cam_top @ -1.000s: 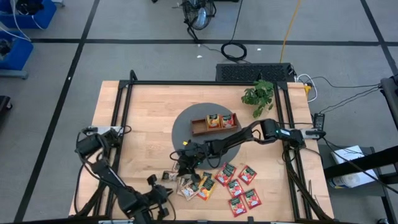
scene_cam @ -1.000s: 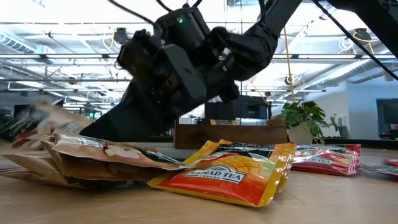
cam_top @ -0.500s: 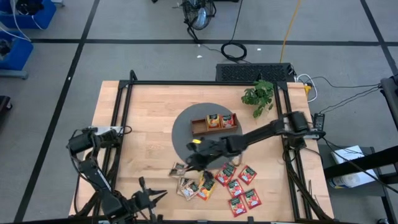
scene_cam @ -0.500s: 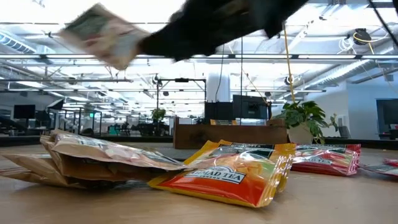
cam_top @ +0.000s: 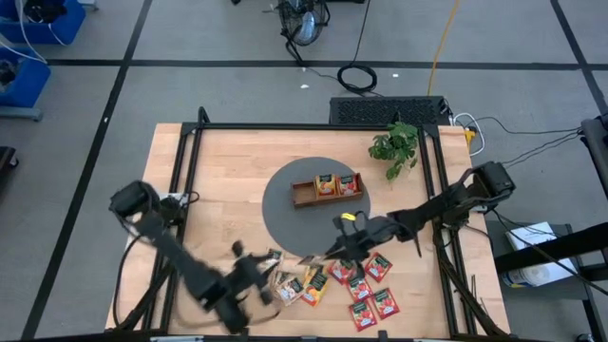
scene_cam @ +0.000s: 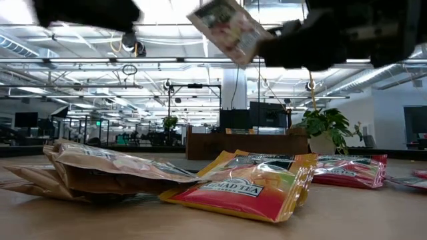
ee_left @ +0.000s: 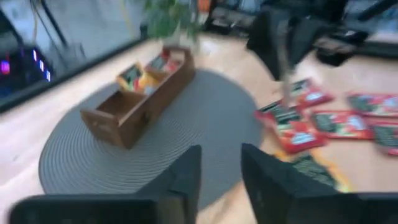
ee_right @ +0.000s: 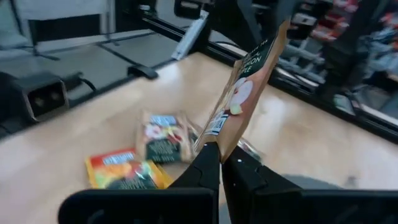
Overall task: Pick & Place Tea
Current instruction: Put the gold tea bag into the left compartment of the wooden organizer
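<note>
A cream tea sachet is off the pile now, pinched in the right gripper jaws above the mat's front edge, tray-bound; left gripper arrives, jaws parted, empty.

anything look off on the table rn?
Mostly normal. The tea sachets lie in a loose overlapping heap at the table's near edge, some crumpled. The wooden tray sits slightly askew on the grey round mat, its left compartment empty. The right gripper holds a cream sachet aloft. No spill or damage visible.
</note>
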